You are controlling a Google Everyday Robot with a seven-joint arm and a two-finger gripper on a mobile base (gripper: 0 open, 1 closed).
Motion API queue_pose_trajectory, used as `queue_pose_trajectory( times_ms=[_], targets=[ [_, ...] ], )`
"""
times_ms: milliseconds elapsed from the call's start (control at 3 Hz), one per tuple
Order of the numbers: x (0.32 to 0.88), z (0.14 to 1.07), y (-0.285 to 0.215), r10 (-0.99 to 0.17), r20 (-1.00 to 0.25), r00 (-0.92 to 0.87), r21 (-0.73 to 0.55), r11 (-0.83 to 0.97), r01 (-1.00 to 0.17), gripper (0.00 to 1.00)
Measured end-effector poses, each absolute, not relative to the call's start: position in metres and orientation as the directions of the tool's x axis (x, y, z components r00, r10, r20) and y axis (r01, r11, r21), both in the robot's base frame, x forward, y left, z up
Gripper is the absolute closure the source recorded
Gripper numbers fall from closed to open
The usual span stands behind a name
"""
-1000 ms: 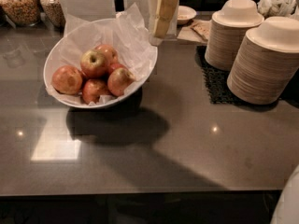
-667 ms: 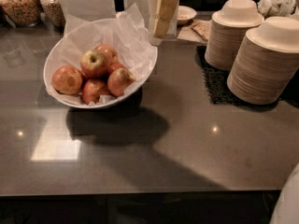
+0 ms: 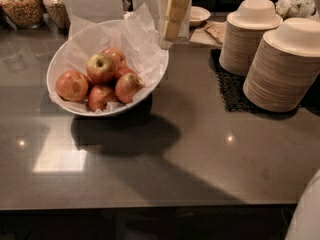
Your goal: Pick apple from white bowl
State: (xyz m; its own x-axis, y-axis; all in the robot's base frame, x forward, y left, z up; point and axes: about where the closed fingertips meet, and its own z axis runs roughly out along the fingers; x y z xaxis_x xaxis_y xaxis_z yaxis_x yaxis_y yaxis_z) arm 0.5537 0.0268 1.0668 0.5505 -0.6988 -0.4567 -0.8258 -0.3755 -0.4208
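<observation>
- The apple (image 3: 100,68), blush red-orange with a pale yellow-green patch round the stem dimple, is not in my grasp. It sits on top of the pile in the white bowl (image 3: 59,64).
- My gripper is out of view, so I cannot tell whether it is released or clenched. Only a white curve of my arm (image 3: 307,211) shows, at the frame's 4 o'clock corner, well apart from the fruit.
- The dark grey counter (image 3: 200,159) lies between my arm and the bowl. It is glossy, with a bright patch of reflected light at 8 o'clock.
- The white bowl stands at the frame's 10 o'clock, wide and shallow. It is lined with crinkled white paper (image 3: 142,39) that rises above the rim at the bowl's 1 o'clock.
- Other apples (image 3: 72,85) press against the target at its 1, 4, 6 and 8 o'clock. All are redder than it.
- Two stacks of beige bowls (image 3: 280,71) stand at the frame's 2 to 3 o'clock. They rest on a black mat (image 3: 231,91).
- A small cream dish (image 3: 199,15) is at the frame's 12 to 1 o'clock, toward the back.
- Two jars (image 3: 20,4) of pale brown grainy contents are at the frame's 11 o'clock corner.
</observation>
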Motion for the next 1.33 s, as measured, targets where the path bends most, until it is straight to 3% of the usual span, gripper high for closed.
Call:
queue_pose_trajectory(
  times_ms=[667,1333],
  targets=[
    [0.521,1.068,0.118,-0.599,-0.502,0.624,-0.377,-0.498,-0.781,0.00],
    [0.534,1.045,0.125,-0.606,-0.561,0.563,-0.345,-0.447,-0.825,0.00]
  ],
)
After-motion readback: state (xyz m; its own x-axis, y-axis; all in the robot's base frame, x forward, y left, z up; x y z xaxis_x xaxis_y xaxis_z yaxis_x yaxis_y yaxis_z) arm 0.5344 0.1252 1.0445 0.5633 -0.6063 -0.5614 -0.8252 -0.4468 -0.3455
